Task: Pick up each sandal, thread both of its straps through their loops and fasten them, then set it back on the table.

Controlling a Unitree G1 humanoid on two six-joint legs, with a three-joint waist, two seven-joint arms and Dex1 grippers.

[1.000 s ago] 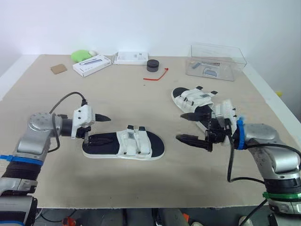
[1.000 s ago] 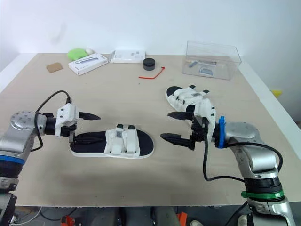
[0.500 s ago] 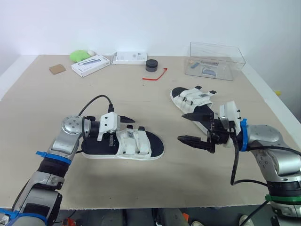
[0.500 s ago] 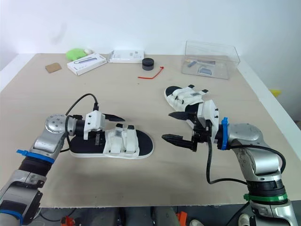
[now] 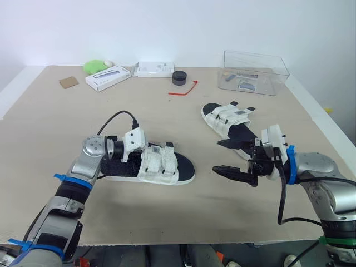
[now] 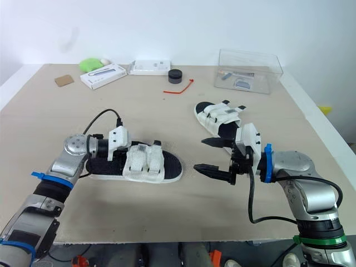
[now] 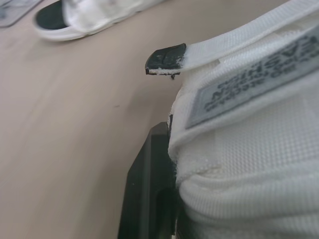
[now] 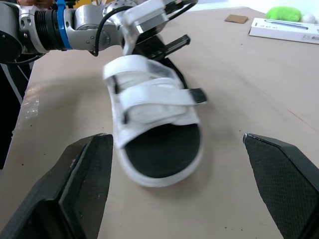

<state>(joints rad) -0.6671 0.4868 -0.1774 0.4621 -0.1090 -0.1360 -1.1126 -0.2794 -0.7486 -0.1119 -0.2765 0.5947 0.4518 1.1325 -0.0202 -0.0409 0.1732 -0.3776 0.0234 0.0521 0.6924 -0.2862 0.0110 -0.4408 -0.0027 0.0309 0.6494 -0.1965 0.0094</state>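
Note:
The near sandal [image 5: 167, 167], black sole with two white straps, lies in front of me on the tan table [image 5: 67, 122]. My left gripper [image 5: 142, 151] reaches in from the heel side and is shut on its white upper; the left wrist view has the strap fabric [image 7: 249, 149] pressed against one black finger [image 7: 149, 194]. In the right wrist view the sandal [image 8: 154, 124] looks slightly tipped under that gripper [image 8: 167, 35]. My right gripper [image 5: 223, 157] hovers open just right of the toe, holding nothing. The second sandal [image 5: 227, 119] lies behind the right gripper.
At the back right stands a clear plastic box [image 5: 256, 72]. Along the back edge are two white boxes [image 5: 108, 76] [image 5: 154, 68], a green object [image 5: 94, 65], a brown card [image 5: 69, 82], a black round cap [image 5: 179, 77] and a red cord [image 5: 186, 89].
My left gripper has moved right from the heel onto the near sandal's straps and closed there; the sandal's upper has shifted a little. The right gripper stays open, slightly lower.

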